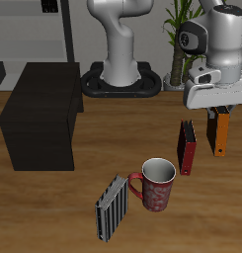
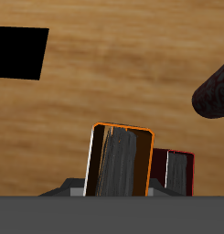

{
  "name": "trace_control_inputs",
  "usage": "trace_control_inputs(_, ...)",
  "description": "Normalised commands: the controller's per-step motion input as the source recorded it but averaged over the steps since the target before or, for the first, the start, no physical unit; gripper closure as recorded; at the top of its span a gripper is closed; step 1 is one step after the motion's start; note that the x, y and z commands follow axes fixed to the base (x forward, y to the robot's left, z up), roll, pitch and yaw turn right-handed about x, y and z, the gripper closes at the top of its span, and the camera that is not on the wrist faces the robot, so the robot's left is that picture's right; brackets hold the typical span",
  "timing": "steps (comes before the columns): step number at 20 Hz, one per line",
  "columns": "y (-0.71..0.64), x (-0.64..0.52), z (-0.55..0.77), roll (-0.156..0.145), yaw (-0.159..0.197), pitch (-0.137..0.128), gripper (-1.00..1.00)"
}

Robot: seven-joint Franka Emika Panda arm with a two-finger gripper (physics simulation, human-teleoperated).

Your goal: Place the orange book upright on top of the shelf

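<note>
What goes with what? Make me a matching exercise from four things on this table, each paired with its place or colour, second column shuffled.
Things:
1. orange book
2. red book
3. mug
4. shelf

Place or colour:
a. between the red book and the grey striped book
b. gripped in the claw
c. dark brown-black box
d. standing on the table beside the orange book

Pairs: 1-b, 2-d, 3-a, 4-c
</note>
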Motion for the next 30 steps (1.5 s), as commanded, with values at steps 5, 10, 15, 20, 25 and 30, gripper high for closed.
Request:
trace_control_inputs(5,-0.11,-0.22,0.44,0.030,-0.026,0.032,1.00)
trace_control_inputs(10,-0.16,-0.17,0.42,-0.023,-0.012,-0.023,1.00)
trace_control_inputs(15,-0.16,-0.32,0.52,0.010,-0.010,-0.039,1.00)
trace_control_inputs(20,-0.22,-0.25,0.42,0.026,-0.036,0.015,1.00)
trace_control_inputs(25,-0.29,-0.02,0.08,0.042,-0.006,0.088,1.00)
trace_control_inputs(30,-0.29,-0.06,-0.02,0.031,0.010,0.032,1.00)
